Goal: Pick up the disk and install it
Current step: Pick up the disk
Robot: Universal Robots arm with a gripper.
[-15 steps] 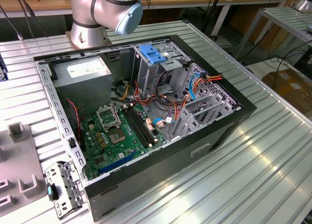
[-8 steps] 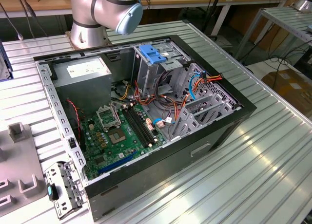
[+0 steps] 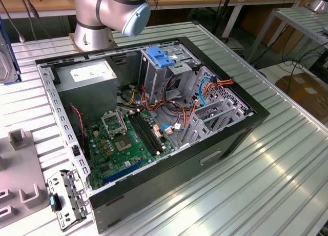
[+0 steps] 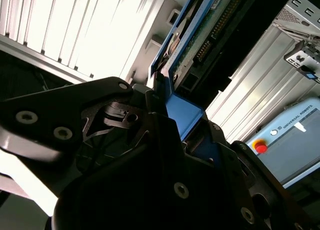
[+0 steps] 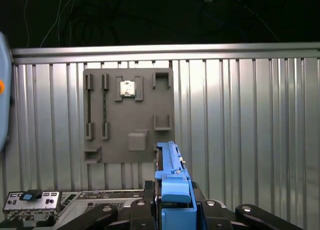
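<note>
In both wrist views my gripper (image 5: 172, 202) is shut on the disk. In the first wrist view the disk's blue plastic bracket (image 5: 172, 177) stands edge-on between the black fingers (image 5: 142, 207), above the ribbed metal table. In the second wrist view the disk (image 4: 212, 32) shows its green circuit-board side, and the blue bracket (image 4: 182, 110) runs down into the gripper (image 4: 170, 117). In the exterior view a silver slab with a blue edge, apparently the disk (image 3: 7, 54), pokes in at the left edge, well left of the open computer case (image 3: 246, 125).
Inside the case are a green motherboard (image 3: 123, 138), a grey power supply box (image 3: 87, 74) and a metal cage with a blue handle (image 3: 164, 59). A grey fixture board (image 5: 127, 115) holding a small chip (image 5: 128, 87) lies on the table. A metal bracket plate (image 3: 64, 197) lies near it.
</note>
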